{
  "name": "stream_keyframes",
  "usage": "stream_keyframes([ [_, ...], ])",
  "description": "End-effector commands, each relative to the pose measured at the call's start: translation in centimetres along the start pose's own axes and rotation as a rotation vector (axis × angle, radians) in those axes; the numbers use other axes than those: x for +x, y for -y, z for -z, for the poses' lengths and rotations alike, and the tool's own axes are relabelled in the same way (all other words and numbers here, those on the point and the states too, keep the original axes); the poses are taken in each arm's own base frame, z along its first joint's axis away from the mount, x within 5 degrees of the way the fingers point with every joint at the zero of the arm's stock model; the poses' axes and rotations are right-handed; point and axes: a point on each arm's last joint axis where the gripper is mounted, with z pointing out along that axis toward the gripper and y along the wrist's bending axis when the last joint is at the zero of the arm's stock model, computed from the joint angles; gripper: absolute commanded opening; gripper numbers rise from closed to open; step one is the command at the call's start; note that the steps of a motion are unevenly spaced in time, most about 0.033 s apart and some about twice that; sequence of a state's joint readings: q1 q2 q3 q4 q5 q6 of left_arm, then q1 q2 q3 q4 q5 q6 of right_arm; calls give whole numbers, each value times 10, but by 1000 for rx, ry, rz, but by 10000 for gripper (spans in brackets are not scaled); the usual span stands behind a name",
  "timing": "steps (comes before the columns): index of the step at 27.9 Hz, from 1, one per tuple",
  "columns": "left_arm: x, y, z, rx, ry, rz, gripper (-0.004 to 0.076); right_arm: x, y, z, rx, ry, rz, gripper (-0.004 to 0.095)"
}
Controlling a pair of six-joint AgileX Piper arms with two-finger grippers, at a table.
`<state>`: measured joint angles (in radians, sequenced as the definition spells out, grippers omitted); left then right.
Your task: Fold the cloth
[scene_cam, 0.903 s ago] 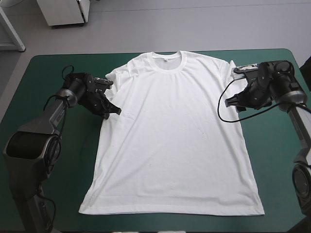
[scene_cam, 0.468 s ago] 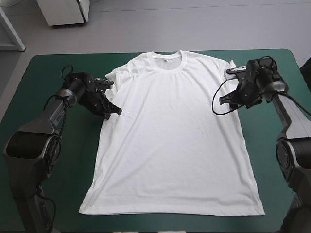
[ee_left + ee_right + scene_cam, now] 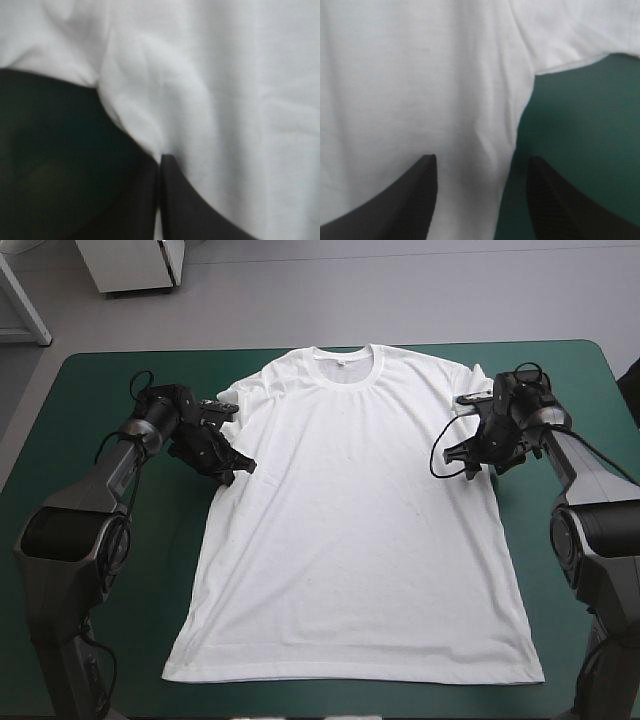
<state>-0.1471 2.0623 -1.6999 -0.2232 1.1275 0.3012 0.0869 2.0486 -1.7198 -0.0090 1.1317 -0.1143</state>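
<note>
1. The white T-shirt (image 3: 350, 520) lies spread flat on the teal-green tabletop (image 3: 100, 390). Its collar (image 3: 345, 358) points to the far edge, its hem lies along the near edge, and both sleeves are out to the sides.
2. The left gripper (image 3: 238, 468) sits at the shirt's left side, just under the left sleeve (image 3: 235, 395) where sleeve meets body. Its black jaws are all but together, clamped on the cloth's edge, with a sliver of white between them in the left wrist view. It has barely shifted from where we saw it earlier.
3. The change is on the other side. The right gripper (image 3: 455, 458), which just before hung over bare cover beside the right sleeve (image 3: 470, 380), has swung inward. It now stands at the shirt's right side edge, just under that sleeve.
4. Its jaws are well apart and astride the edge, 1 over white cloth and 1 over teal-green cover. They grip nothing yet.
5. We judge that the fold itself has not begun, since no part of the shirt is turned over. The 2 arms now mirror each other at the underarms, and only the right-hand pinch is missing before both can lift together.
6. The risk we see is a shallow bite. The edge runs close to the jaw over the cover, so the cloth could slip free when raised.
</note>
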Motion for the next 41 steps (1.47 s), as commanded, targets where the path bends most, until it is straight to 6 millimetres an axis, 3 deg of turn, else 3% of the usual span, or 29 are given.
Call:
stream_keyframes([
  [1, -6, 10, 32, 8, 93, -16, -22, -6, -1, 24, -12, 81, 12, 378],
  [9, -5, 10, 32, 12, 80, -17, -22, -6, -7, 12, -71, 46, 13, -20],
  [14, -3, 13, 45, 4, 107, -35, -22, -6, -9, 18, -103, 27, 7, -15],
  [18, 1, 18, 74, -22, 168, -59, -22, -8, -9, 34, -110, 23, 10, -15],
  [28, 25, 32, 156, -154, 332, -123, -22, 10, -7, 143, -48, 287, 27, -17],
  [31, 39, 40, 196, -214, 425, -147, -22, 23, -3, 184, -26, 392, 20, -17],
  [35, 56, 52, 247, -268, 563, -171, -22, 46, 3, 238, 2, 543, -10, -17],
  [36, 66, 59, 272, -286, 640, -176, -22, 58, 5, 262, 13, 609, -23, -17],
  [37, 70, 62, 282, -294, 671, -181, -22, 64, 5, 272, 16, 638, -32, -17],
  [38, 80, 69, 303, -308, 733, -189, -22, 78, 3, 295, 23, 709, -34, -17],
  [41, 99, 80, 333, -318, 832, -201, -22, 102, -3, 333, 28, 849, -31, -17],
])
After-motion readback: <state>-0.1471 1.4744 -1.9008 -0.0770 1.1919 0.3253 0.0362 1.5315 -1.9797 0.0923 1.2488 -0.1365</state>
